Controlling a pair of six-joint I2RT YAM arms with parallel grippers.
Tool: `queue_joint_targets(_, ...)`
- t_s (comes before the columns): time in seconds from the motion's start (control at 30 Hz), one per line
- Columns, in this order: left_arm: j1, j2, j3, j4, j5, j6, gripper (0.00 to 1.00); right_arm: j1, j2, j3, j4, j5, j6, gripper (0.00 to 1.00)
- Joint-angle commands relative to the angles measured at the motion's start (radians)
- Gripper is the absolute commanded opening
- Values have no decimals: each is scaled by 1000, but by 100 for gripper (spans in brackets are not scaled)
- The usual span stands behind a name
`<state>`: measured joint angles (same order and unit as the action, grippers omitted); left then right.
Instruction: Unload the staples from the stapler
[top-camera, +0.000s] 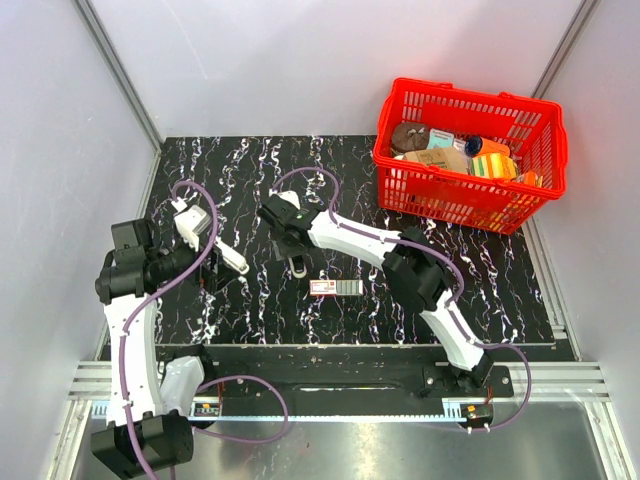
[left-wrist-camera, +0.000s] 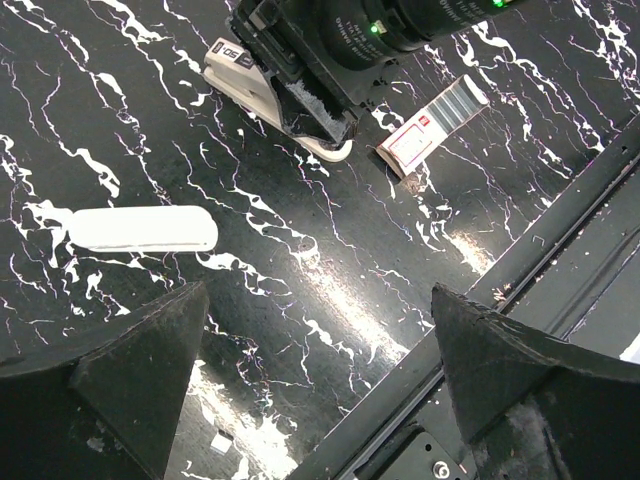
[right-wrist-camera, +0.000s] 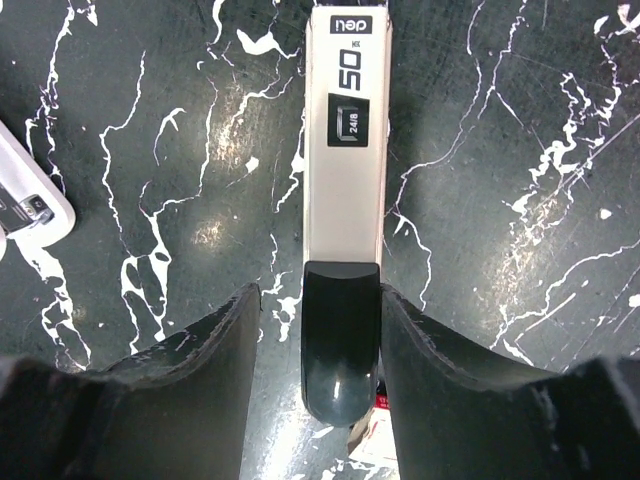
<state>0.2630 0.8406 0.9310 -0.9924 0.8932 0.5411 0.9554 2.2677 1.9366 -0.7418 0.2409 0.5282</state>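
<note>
The stapler (right-wrist-camera: 345, 150) is a long cream body marked "50" with a dark rounded rear cap, lying flat on the black marbled table. It also shows in the top view (top-camera: 299, 268) and the left wrist view (left-wrist-camera: 238, 72). My right gripper (right-wrist-camera: 320, 292) straddles the dark cap: the right finger is against it and a gap shows at the left finger. My left gripper (left-wrist-camera: 315, 300) is wide open and empty, low over the table to the stapler's left (top-camera: 207, 277). No loose staple strip shows.
A white oblong piece (left-wrist-camera: 140, 228) lies between the grippers (top-camera: 232, 258). A small red-and-white box (top-camera: 325, 288) with a grey ribbed end (left-wrist-camera: 458, 100) lies near the stapler. A red basket (top-camera: 455, 205) of items stands back right. The black rail (left-wrist-camera: 560, 230) marks the near edge.
</note>
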Motion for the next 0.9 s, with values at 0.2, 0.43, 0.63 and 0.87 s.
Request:
queue_joint_targets(0.2, -22, -12, 6, 8, -20, 13, 99, -35, 32, 71, 1, -61, -34, 47)
queue_joint_targets(0.43, -33, -8, 2, 23, -33, -1, 99, -49, 75, 110, -33, -86, -43, 43)
queue_joint_targets(0.63, -48, -44, -37, 84, -65, -47, 99, -56, 87, 125, -34, -103, -51, 33)
queue_joint_targets(0.87, -93, -29, -47, 141, -115, -113, 89, -63, 58, 127, -28, -130, -53, 19)
